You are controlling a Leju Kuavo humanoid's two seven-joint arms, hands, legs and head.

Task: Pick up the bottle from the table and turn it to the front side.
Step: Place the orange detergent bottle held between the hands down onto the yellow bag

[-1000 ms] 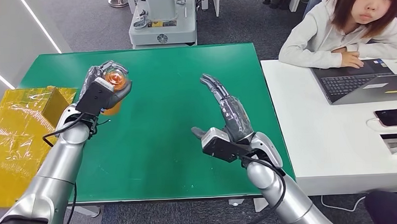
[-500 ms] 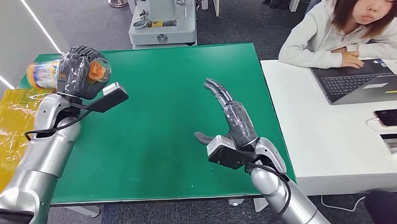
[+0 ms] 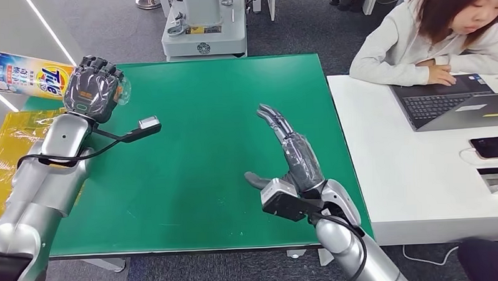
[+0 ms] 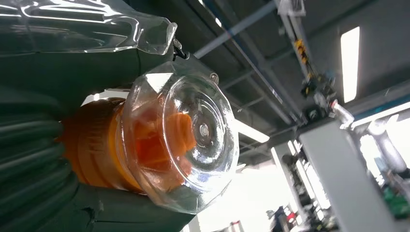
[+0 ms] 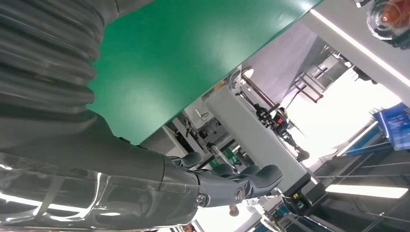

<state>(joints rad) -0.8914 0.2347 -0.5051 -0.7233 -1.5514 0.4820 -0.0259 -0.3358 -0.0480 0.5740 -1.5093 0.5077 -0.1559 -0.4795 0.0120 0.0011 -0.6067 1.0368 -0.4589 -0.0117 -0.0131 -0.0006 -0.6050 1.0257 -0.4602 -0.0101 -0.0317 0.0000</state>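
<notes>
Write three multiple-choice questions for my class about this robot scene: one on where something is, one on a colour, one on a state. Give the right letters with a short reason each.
1. Where is the bottle?
A. Lying on the green table
B. Held up in the robot's left hand
C. On the white desk

2. What colour is the table top in front of the robot?
A. Green
B. Red
C. Blue

3. What state is the robot's right hand in?
A. Closed round the bottle
B. Closed round a phone
C. Open, holding nothing

Answers:
1 B: the left hand grips the bottle lifted near the table's far left corner.
2 A: the table is green.
3 C: the right hand hangs over the table with fingers stretched out and nothing in it.
</notes>
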